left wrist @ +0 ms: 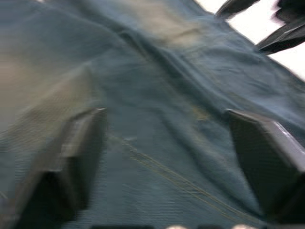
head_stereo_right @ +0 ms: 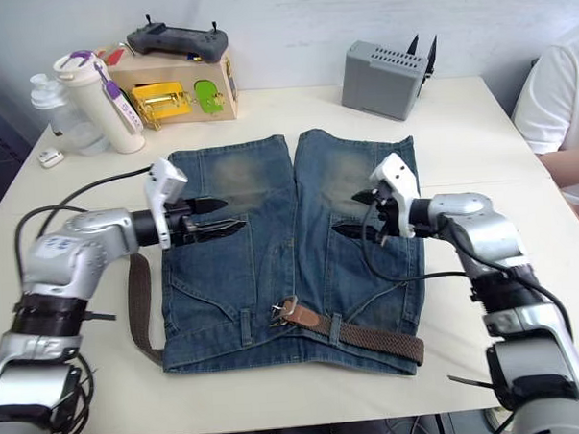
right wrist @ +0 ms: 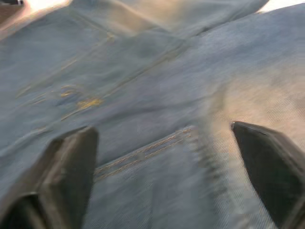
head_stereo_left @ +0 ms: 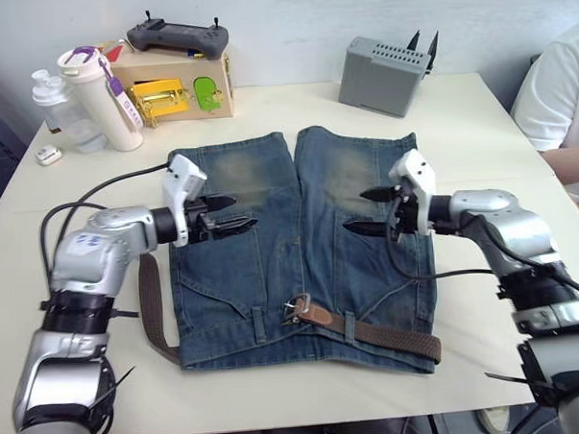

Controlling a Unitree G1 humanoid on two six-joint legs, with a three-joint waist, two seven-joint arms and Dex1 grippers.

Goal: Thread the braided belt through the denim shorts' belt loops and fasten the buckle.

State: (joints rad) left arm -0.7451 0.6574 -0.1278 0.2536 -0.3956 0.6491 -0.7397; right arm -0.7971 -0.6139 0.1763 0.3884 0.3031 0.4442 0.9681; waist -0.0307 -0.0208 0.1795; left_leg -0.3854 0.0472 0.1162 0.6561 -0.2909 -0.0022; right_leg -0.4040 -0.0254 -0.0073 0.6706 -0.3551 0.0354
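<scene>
Denim shorts (head_stereo_left: 300,245) flat mid-counter (head_stereo_left: 458,123), waistband at 6 o'clock for reach. Braided belt (head_stereo_left: 391,336) runs through only the right front loop there, buckle (head_stereo_left: 295,308) looks unfastened. Left gripper (head_stereo_left: 227,213) and right gripper (head_stereo_left: 366,211) hover above the legs, jaws apart, empty.

Denim shorts (head_stereo_left: 272,247) flat on table (head_stereo_left: 458,123), beneath and between left gripper (head_stereo_left: 234,213) and right gripper (head_stereo_left: 364,211); braided belt (head_stereo_left: 391,336) along waistband nearer than both grippers, buckle (head_stereo_left: 295,308) between them, one end trailing behind left gripper.
</scene>
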